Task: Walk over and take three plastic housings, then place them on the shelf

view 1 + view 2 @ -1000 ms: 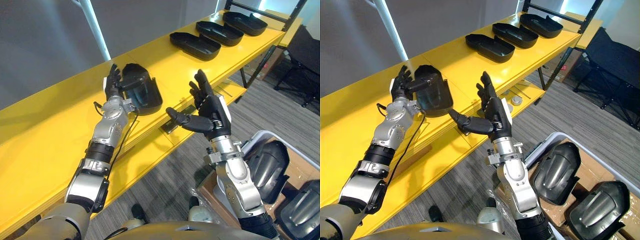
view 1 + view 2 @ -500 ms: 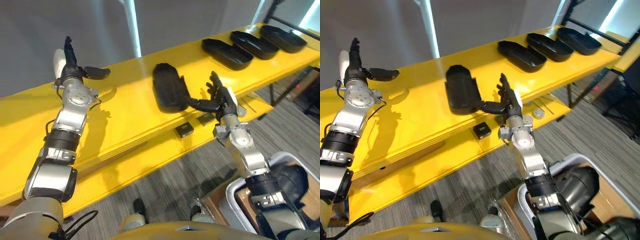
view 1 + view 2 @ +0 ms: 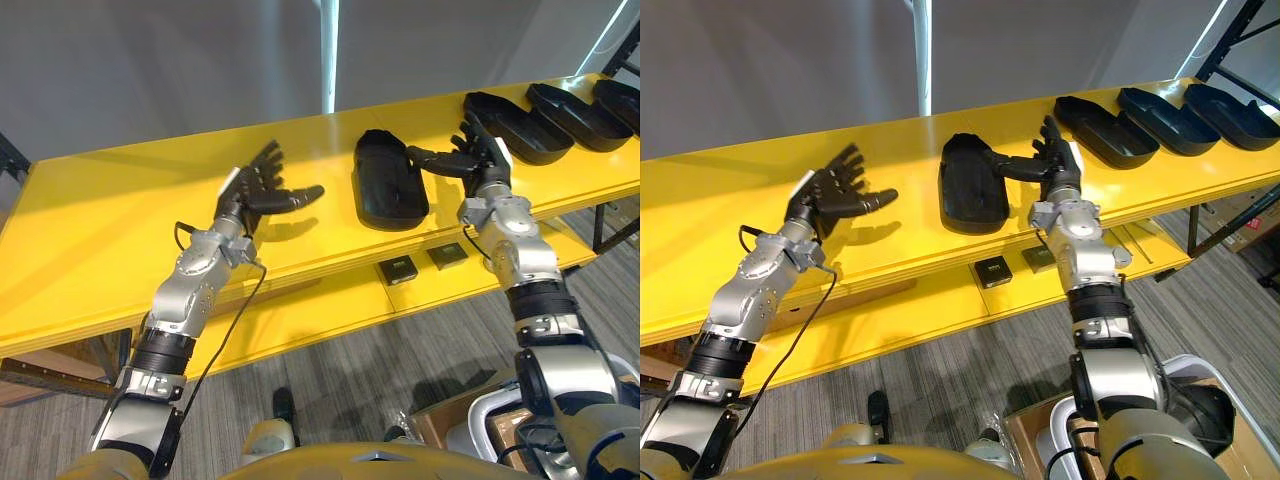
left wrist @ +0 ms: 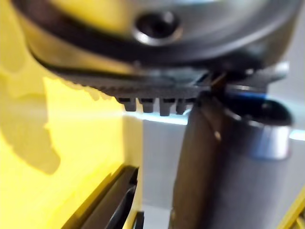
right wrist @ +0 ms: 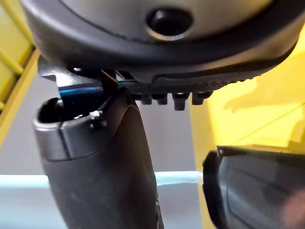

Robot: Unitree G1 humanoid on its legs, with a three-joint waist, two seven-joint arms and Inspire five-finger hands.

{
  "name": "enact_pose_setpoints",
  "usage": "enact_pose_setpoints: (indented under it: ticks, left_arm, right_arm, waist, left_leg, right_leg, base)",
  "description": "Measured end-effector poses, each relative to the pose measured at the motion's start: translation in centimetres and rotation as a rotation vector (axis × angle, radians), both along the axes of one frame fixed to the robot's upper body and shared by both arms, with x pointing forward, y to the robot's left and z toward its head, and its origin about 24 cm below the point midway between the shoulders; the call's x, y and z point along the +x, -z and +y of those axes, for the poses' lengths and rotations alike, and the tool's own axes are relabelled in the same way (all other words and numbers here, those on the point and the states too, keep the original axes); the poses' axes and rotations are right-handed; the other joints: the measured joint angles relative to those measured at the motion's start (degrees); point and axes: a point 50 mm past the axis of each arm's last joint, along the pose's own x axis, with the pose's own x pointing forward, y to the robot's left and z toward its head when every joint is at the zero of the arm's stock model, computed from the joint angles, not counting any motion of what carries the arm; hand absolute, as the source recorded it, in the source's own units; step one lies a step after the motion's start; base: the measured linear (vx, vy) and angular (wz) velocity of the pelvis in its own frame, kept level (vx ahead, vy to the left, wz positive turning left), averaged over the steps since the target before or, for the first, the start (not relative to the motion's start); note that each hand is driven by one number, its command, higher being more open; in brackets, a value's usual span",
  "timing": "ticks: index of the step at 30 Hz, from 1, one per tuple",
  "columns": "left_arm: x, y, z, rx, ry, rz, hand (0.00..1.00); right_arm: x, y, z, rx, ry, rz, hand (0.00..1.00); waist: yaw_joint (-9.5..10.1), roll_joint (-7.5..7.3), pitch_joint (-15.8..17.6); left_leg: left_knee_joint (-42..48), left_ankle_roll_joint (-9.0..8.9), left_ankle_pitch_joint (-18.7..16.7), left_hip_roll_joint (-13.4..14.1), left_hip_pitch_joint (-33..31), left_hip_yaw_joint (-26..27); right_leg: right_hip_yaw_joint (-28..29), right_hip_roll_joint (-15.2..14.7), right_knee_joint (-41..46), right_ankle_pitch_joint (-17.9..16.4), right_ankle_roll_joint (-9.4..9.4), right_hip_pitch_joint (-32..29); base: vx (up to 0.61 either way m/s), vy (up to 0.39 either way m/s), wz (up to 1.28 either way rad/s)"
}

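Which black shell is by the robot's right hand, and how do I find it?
Find the long yellow shelf. Three black housings sit in a row at its right end. The lone housing lies apart, left of them, beside the right hand.

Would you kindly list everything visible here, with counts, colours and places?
plastic housings: four, black, on the shelf's top board; one alone beside the right hand, three in a row farther right.
shelf: one, yellow, two boards, across the view.
small boxes: two, black, on the lower board.
floor: grey carpet, below the shelf.
left hand: open, above the top board.
right hand: open, thumb reaching toward the lone housing.
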Motion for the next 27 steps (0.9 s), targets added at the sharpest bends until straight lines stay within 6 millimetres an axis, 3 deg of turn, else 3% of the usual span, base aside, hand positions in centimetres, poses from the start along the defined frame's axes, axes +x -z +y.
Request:
enact_pose_setpoints:
  ticks: [6, 12, 20, 27]
  left_arm:
    - [-0.2, 0.3, -0.8, -0.020, 0.076, 0.011, 1.00]
    - [-0.3, 0.6, -1.2, 0.000, 0.129, 0.025, 1.00]
    - [-0.5, 0.8, -2.1, 0.053, 0.234, 0.037, 1.00]
    - [1.5, -1.5, -3.0, 0.073, 0.260, -0.010, 1.00]
  right_arm:
    - [0.6, -0.9, -1.3, 0.009, 0.044, 0.040, 1.00]
    - [1.1, -2.0, -1.8, -0.020, -0.044, 0.063, 1.00]
    - [2.6, -4.6, -0.2, -0.015, -0.150, 0.057, 1.00]
    - [3.3, -5.4, 0.5, -0.028, -0.194, 0.088, 1.00]
  waist:
    - [0.11, 0.25, 0.1]
    - [0.28, 0.26, 0.5]
    - [0.60, 0.20, 3.4]
    - [1.67, 0.01, 5.7]
  left_leg:
    - [0.0, -0.47, 0.2, 0.5, 0.3, -0.2]
    - [0.0, -0.54, 0.3, 0.5, 0.3, -0.6]
    - [0.0, -0.53, 0.3, 0.4, -0.2, -0.8]
    - [0.0, -0.22, 0.5, 0.4, -0.4, -1.1]
  right_leg:
    - [-0.1, 0.4, 0.1, -0.1, -0.19, 0.3]
    - [-0.2, 0.4, 0.0, -0.1, -0.16, 0.5]
    - [-0.4, 0.5, 0.0, -0.1, -0.17, 0.1]
    - [-0.4, 0.4, 1.0, -0.2, -0.27, -0.3]
  base:
    - [-0.05, 0.013, 0.00]
    - [0.00, 0.000, 0.01]
    - [0.00, 0.000, 0.00]
    - [0.00, 0.000, 0.00]
